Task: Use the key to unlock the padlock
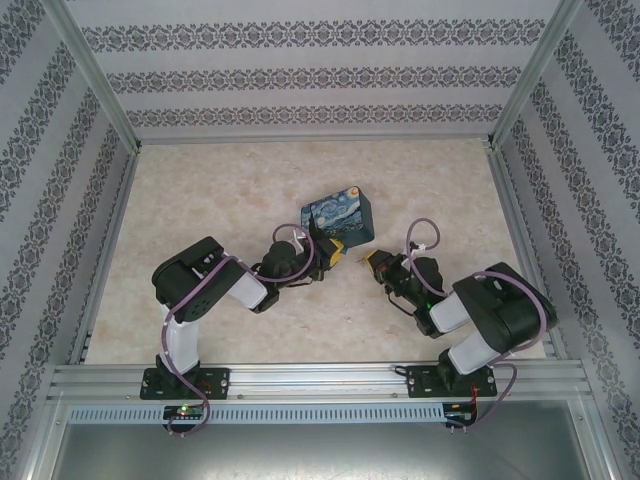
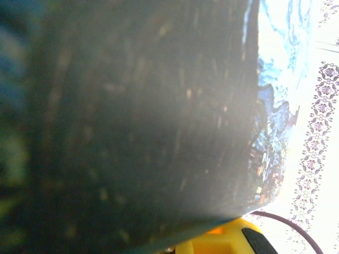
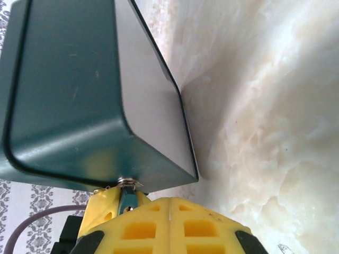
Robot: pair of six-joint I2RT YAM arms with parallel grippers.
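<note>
Both arms met at a painted tin [image 1: 338,217] in the middle of the bench [image 1: 200,190].

The left arm [image 1: 205,285] had its jaws all but closed, hard against the tin's near side; what they gripped could not be told. The right arm [image 1: 490,315] had its jaws all but closed with nothing seen between them, their tips just under the tin's lower edge. A small metal ring [image 3: 128,183] with a teal piece sat at that edge, beside those tips; whether it was padlock or key could not be told.
</note>
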